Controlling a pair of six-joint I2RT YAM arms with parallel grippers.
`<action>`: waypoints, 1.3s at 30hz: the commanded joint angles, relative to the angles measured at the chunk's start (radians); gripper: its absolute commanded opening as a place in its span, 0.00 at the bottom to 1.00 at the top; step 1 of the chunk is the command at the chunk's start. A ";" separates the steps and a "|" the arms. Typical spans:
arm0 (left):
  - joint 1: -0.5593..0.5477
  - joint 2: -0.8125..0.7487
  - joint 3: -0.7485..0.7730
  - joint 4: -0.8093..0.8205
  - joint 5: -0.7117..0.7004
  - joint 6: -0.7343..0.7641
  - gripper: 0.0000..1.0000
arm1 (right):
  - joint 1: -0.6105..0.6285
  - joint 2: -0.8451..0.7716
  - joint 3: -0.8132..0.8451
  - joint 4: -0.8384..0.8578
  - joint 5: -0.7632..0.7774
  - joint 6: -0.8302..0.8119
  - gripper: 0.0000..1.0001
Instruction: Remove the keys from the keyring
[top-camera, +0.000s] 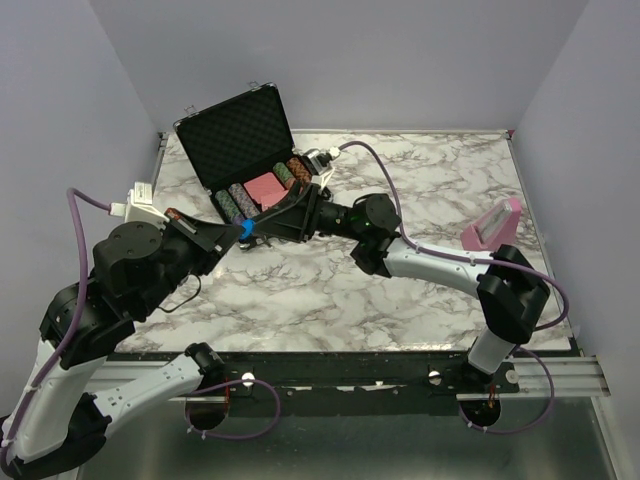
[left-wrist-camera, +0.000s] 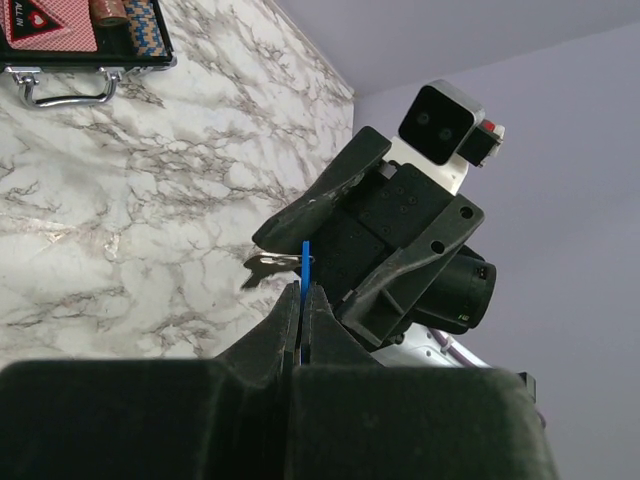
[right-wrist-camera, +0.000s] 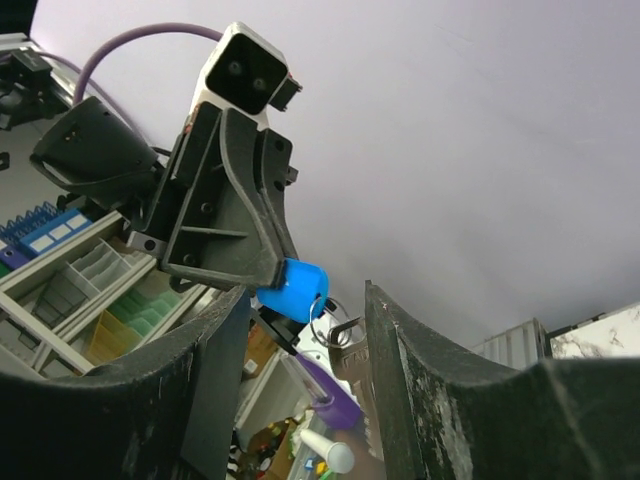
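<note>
The left tool (left-wrist-camera: 303, 300) is clenched on the blue piece (left-wrist-camera: 305, 262) of the keys, which is pinched edge-on between its fingertips. A silvery key (left-wrist-camera: 268, 266) is seen jutting out sideways from that blue piece. The bunch is held just in front of the open poker chip case (top-camera: 243, 150), where the two tools meet tip to tip.

The right tool (right-wrist-camera: 306, 300) is held released, its two fingers (right-wrist-camera: 400, 380) standing well apart. The keyring (right-wrist-camera: 322, 308) and the hanging key are framed in the gap between them. The key lies close against one finger, and whether it touches that finger cannot be told from the wrist view. Nothing is grasped by this tool.

The case is set on the marble worktop (top-camera: 400, 290) toward the rear left corner, with its lid raised upright and chip stacks and a pink card deck (top-camera: 266, 188) shown inside. Its metal handle (left-wrist-camera: 65, 92) is turned toward the tools. Bare marble is seen to the right of the case and in front of it. A pink object (top-camera: 490, 225) is stood well to the right of the case, near the worktop's right edge. The worktop is bounded by plain walls behind the case and on both sides.
</note>
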 joint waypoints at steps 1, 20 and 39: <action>0.004 -0.012 0.013 0.022 -0.014 -0.007 0.00 | 0.016 0.024 0.033 -0.035 -0.028 -0.035 0.57; 0.004 -0.043 -0.017 0.036 -0.047 -0.005 0.00 | 0.022 -0.010 0.033 -0.117 -0.022 -0.095 0.51; 0.004 -0.056 -0.047 0.039 -0.061 -0.015 0.00 | 0.022 -0.005 0.044 -0.112 -0.030 -0.089 0.39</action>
